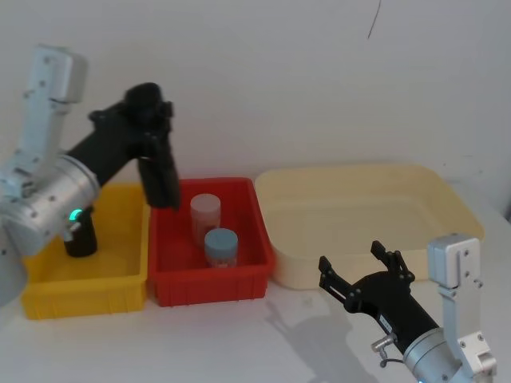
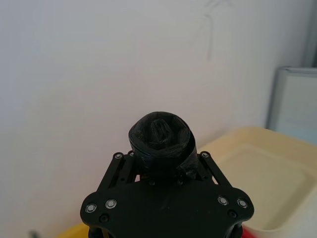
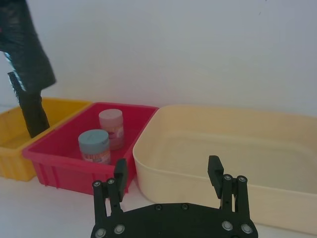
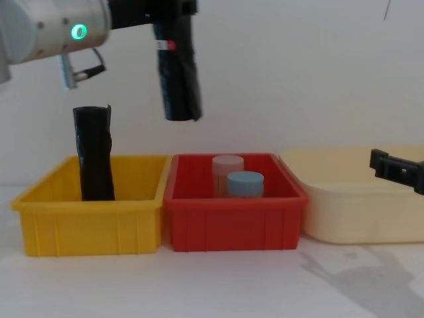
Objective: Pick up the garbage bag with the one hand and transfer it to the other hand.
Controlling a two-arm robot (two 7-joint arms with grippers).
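Left pincer (image 1: 150,120) pinches the top of the garbage bag (image 4: 177,73), which hangs upright in open air over the red bin's (image 4: 232,225) left rim, well clear of it. The writing on its red-and-white label band (image 4: 165,45) is unreadable. Right pincer (image 1: 350,255), spread, hovers near the bench's (image 4: 218,285) front right corner.

Three bins in a row on white table (image 4: 212,285). Yellow bin (image 4: 86,225) at left, red bin (image 4: 232,225) just beside it, larger cream tub (image 4: 351,218) at right. Wrinkled black roll (image 4: 94,156) upright in yellow bin. In the red bin: pale pink jar (image 4: 227,165), blue-lidded jar (image 4: 245,184) just nearer.
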